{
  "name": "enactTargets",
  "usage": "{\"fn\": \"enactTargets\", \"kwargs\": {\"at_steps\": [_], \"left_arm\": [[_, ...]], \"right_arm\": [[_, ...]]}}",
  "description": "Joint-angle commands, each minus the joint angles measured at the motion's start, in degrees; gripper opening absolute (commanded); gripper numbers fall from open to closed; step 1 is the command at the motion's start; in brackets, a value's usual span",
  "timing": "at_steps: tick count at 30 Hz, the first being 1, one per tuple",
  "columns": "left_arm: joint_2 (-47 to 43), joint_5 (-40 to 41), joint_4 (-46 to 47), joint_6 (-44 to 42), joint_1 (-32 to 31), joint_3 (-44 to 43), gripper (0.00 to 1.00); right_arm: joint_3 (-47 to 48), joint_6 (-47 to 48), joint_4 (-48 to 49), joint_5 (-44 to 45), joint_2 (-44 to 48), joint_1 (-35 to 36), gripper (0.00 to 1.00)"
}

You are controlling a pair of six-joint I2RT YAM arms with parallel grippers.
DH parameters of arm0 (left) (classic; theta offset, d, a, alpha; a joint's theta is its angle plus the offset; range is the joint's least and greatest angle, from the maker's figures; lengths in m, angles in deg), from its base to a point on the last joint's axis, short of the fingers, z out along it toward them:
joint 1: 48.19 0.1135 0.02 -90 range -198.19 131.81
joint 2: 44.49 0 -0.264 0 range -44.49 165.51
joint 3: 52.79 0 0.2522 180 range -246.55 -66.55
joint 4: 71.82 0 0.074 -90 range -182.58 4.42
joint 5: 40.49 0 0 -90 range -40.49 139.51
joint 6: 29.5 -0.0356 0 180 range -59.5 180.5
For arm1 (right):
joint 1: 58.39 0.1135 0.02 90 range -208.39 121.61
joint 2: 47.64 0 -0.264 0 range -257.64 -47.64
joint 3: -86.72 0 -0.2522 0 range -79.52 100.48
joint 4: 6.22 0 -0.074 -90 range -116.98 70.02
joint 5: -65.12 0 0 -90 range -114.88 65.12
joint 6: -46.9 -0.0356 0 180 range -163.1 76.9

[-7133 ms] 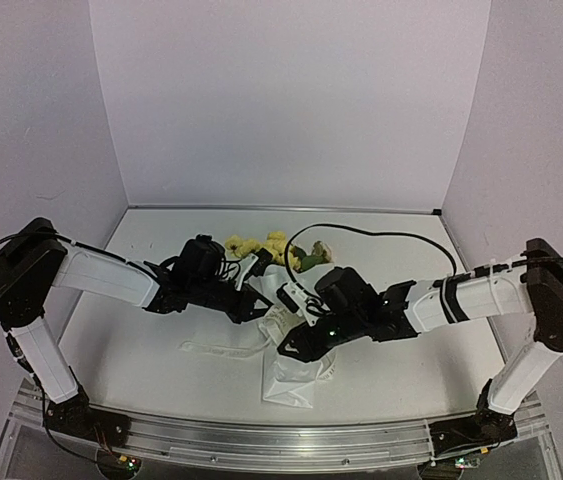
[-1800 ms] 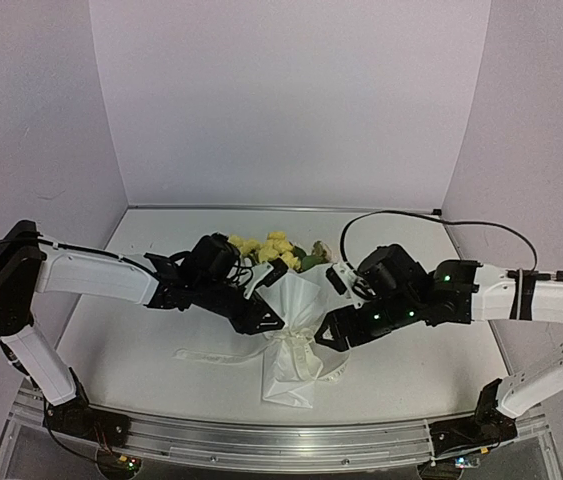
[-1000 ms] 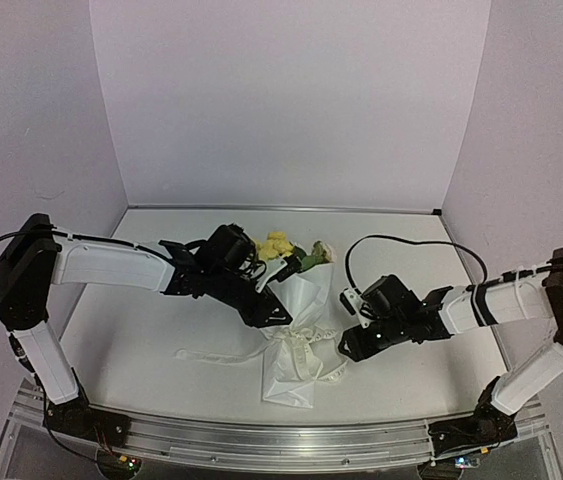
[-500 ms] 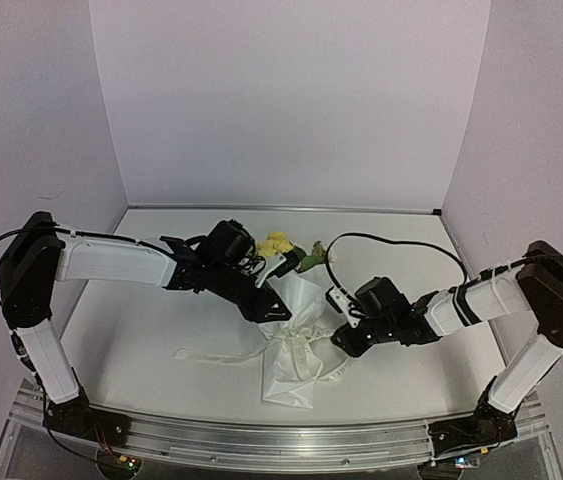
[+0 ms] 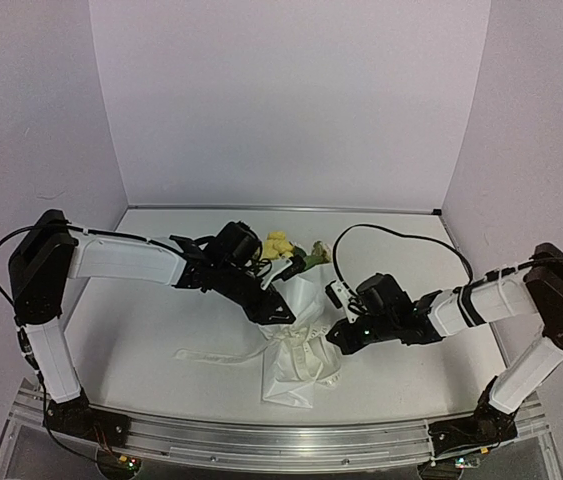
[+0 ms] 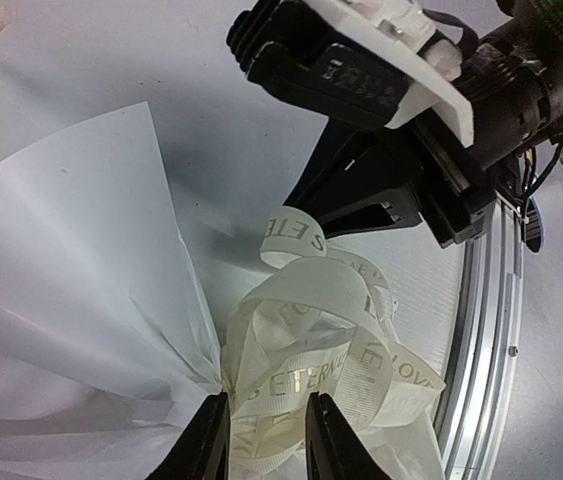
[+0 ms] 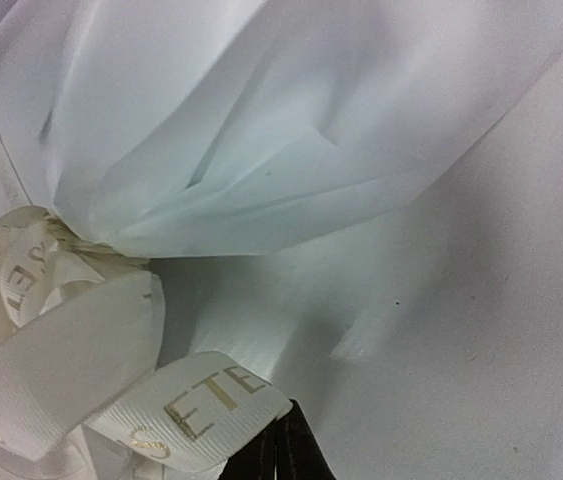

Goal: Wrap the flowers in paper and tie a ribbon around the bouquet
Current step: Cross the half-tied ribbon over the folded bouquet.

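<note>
Since half a second ago the right gripper [image 5: 334,337] has edged in toward the waist of the bouquet [image 5: 301,295] and its jaws have come together, while the left gripper [image 5: 282,314] has barely shifted. On the table [image 5: 141,322] the bouquet lies with its long axis running away from the arms: the flowers [image 5: 281,243] are beyond the waist and the loose skirt of the paper [image 5: 289,385] is on the near side of it. At the waist the ribbon [image 6: 311,350] is bunched in loops, with one tail trailing flat to the left. From the far left of the waist the left gripper's fingers [image 6: 211,445] stand open just short of that bunch, nothing clamped between them. One gold-lettered loop juts out to the right of the waist, and the right gripper's closed tips meet its outer end; whether fabric is pinched or only touched cannot be told. That loop points straight at the right gripper, across the bouquet's axis, so the right arm is the nearer. Tightening the bow would call for a pull rightward from the waist.
</note>
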Motion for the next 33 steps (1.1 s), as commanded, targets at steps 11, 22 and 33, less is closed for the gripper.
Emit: {"fn": "enactTargets", "kwargs": {"at_steps": [11, 22, 33], "left_arm": [[4.4, -4.0, -5.0, -5.8, 0.2, -7.0, 0.29], [5.6, -7.9, -7.0, -6.1, 0.0, -6.7, 0.27], [4.9, -4.5, -6.2, -7.2, -1.7, -7.0, 0.27]], "right_arm": [[5.1, -9.0, -2.0, -5.5, 0.2, 2.4, 0.0], [6.1, -8.8, -4.7, -3.9, 0.1, 2.5, 0.0], [7.4, -8.7, -6.5, -5.6, -0.1, 2.5, 0.0]]}}
